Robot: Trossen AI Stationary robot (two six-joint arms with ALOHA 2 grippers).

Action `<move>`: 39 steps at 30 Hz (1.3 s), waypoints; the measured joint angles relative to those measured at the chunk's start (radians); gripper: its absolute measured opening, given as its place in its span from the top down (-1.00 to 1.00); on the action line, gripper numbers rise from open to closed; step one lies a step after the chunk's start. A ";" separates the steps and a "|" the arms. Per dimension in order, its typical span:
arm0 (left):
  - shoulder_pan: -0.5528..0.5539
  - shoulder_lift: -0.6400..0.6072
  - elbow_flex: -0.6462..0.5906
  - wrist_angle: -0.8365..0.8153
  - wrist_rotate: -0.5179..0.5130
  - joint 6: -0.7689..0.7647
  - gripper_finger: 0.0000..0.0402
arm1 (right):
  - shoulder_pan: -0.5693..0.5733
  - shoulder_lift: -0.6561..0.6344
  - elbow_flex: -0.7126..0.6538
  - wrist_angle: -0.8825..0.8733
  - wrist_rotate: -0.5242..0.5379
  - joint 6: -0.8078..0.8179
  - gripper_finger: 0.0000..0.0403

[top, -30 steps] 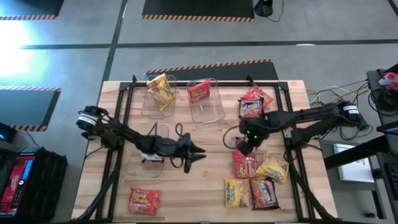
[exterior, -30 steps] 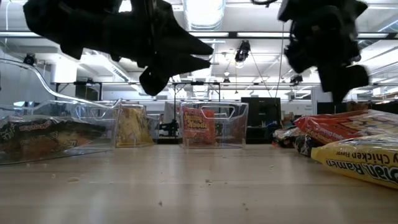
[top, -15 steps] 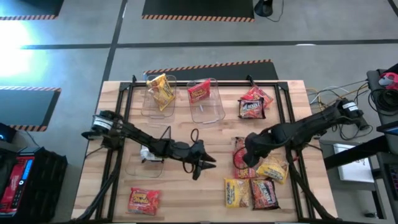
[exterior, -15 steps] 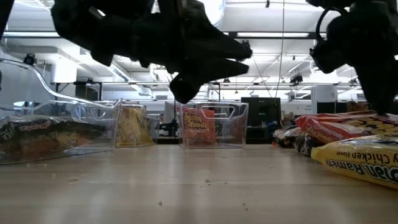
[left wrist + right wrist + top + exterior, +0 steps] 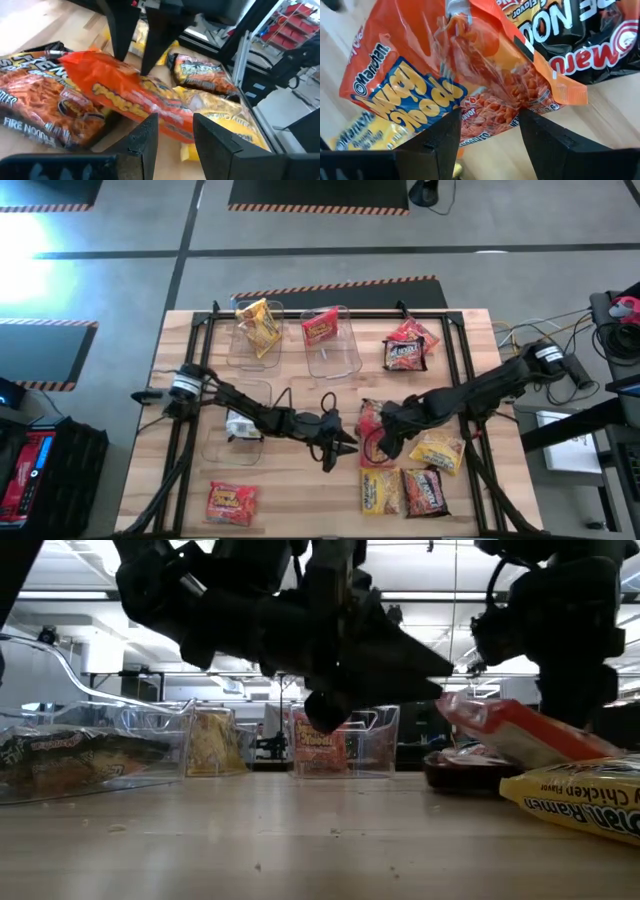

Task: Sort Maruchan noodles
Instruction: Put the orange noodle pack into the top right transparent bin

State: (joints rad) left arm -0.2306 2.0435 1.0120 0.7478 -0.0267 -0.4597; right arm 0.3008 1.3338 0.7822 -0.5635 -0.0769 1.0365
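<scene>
Ramen packets spread over the tabletop, most of them at centre right of the high view.

A red-orange packet is tilted, one end raised, as the low view shows; under it lies a dark packet with red lettering. Just below them sit a yellow packet, a second yellow packet and a dark red packet, touching one another. A red and dark pair lies at upper right. A yellow packet and a red packet stand upright at upper centre. A lone red-orange packet lies flat at lower left.
</scene>
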 joint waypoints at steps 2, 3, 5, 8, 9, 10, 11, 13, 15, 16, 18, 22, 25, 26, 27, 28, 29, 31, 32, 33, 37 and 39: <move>0.000 0.006 0.009 0.004 -0.001 -0.009 0.48 | 0.000 0.014 0.001 0.044 0.003 -0.009 0.05; 0.000 0.006 0.009 0.008 -0.001 -0.010 0.48 | 0.000 0.026 0.001 0.060 0.004 -0.012 0.05; -0.003 0.006 0.009 0.010 -0.001 -0.010 0.48 | 0.000 0.037 0.002 0.087 0.013 -0.014 0.05; -0.006 0.005 0.009 0.016 0.006 -0.006 0.48 | 0.000 0.053 0.002 0.110 0.025 -0.016 0.05; -0.006 0.005 0.009 0.016 0.011 -0.006 0.48 | 0.000 0.055 0.002 0.113 0.027 -0.018 0.05; -0.006 0.007 0.009 0.013 0.011 -0.006 0.48 | 0.000 0.055 0.002 0.116 0.030 -0.023 0.05; -0.006 0.014 0.009 0.018 0.012 -0.011 0.48 | 0.000 0.054 0.002 0.118 0.034 -0.026 0.05; -0.006 0.023 0.009 0.020 0.014 -0.025 0.48 | 0.000 0.050 0.001 0.122 0.047 -0.030 0.05; -0.006 0.026 0.009 0.024 0.014 -0.025 0.48 | 0.000 0.048 0.000 0.123 0.058 -0.034 0.05; -0.006 0.023 0.009 0.025 0.013 -0.021 0.48 | 0.000 0.048 0.000 0.125 0.060 -0.035 0.05; -0.006 0.006 0.007 0.019 0.013 -0.016 0.48 | 0.000 0.050 0.000 0.126 0.063 -0.034 0.05; -0.006 -0.057 0.006 -0.048 0.017 -0.063 0.48 | 0.000 0.059 0.000 0.128 0.063 -0.043 0.05; -0.007 -0.114 -0.004 -0.196 0.018 -0.109 0.48 | 0.000 0.061 0.000 0.128 0.064 -0.050 0.05; -0.008 -0.133 -0.007 -0.247 0.018 -0.125 0.48 | 0.000 0.061 0.000 0.131 0.066 -0.057 0.05; -0.010 -0.152 -0.009 -0.288 0.018 -0.141 0.48 | 0.000 0.061 0.000 0.131 0.065 -0.060 0.05; -0.011 -0.163 -0.009 -0.316 0.017 -0.162 0.48 | 0.000 0.061 0.000 0.130 0.066 -0.061 0.05; -0.013 -0.167 -0.010 -0.325 0.016 -0.187 0.48 | 0.000 0.061 0.000 0.131 0.066 -0.064 0.05; -0.017 -0.162 -0.012 -0.329 0.015 -0.241 0.48 | 0.000 0.061 0.000 0.133 0.070 -0.069 0.05; -0.017 -0.152 -0.013 -0.320 0.015 -0.269 0.48 | 0.000 0.061 0.000 0.134 0.075 -0.070 0.05; -0.017 -0.143 -0.013 -0.303 0.015 -0.300 0.48 | 0.000 0.061 0.000 0.134 0.078 -0.073 0.05; -0.017 -0.108 -0.013 -0.258 0.015 -0.410 0.48 | 0.000 0.061 0.000 0.143 0.094 -0.103 0.05; -0.010 -0.105 -0.013 -0.258 0.017 -0.442 0.48 | 0.000 0.061 0.000 0.147 0.107 -0.122 0.05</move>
State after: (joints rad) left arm -0.2409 1.9388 0.9989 0.4893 -0.0093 -0.9012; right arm 0.3008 1.3949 0.7821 -0.4167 0.0305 0.9149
